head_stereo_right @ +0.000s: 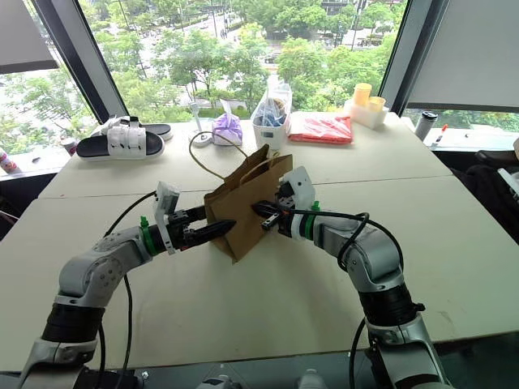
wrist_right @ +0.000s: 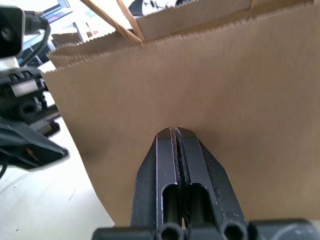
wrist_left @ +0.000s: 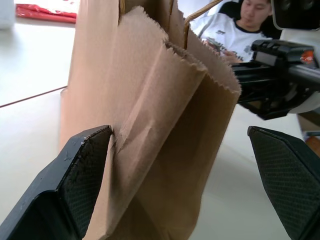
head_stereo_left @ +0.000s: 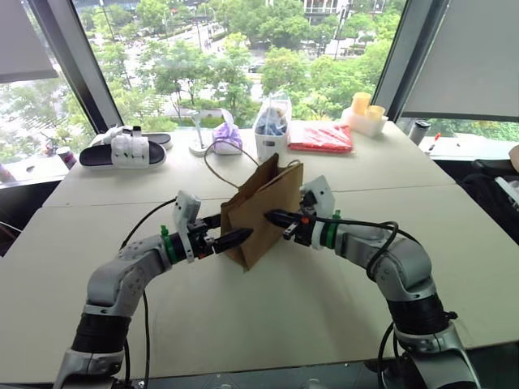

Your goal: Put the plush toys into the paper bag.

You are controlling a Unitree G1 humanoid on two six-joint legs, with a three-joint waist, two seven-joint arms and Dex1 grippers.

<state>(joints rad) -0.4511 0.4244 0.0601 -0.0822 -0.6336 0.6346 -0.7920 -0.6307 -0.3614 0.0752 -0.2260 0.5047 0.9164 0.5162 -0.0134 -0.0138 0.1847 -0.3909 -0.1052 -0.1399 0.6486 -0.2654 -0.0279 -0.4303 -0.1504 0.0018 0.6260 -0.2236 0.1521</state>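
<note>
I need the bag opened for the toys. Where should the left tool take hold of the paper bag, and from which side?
Take the paper bag at the folded side gusset near its serrated top edge, coming in level from the robot's left. The bag stands upright and pressed flat, and that narrow fold already sits between the open left tool.

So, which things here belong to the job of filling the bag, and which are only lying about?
Part of the job:
- paper bag, upright between the arms
- left gripper, open at the bag's edge
- right gripper, shut against the bag's side

Just lying about:
- slippers
- purple pouch
- white container
- red packet
- yellow cups
</note>
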